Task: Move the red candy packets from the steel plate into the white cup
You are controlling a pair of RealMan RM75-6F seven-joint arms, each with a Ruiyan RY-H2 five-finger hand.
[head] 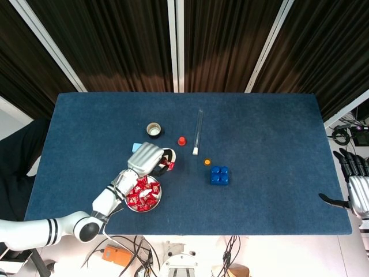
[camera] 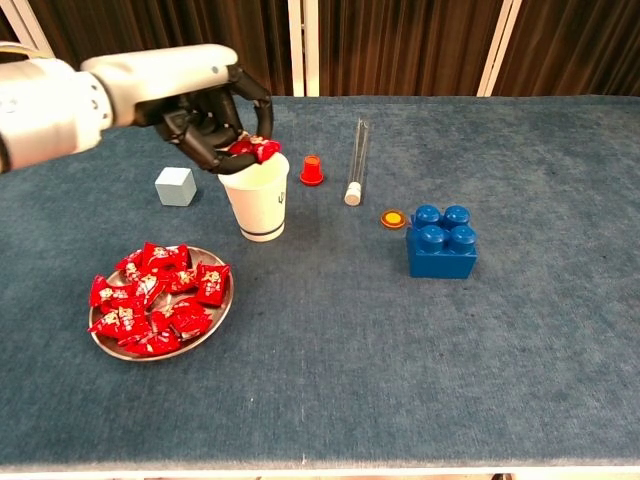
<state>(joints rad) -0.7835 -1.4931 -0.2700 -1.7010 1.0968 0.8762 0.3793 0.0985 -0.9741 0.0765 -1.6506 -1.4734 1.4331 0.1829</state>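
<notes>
red candy packets [camera: 160,300] on steel plate [camera: 215,328] beside upright white cup [camera: 257,200]
</notes>
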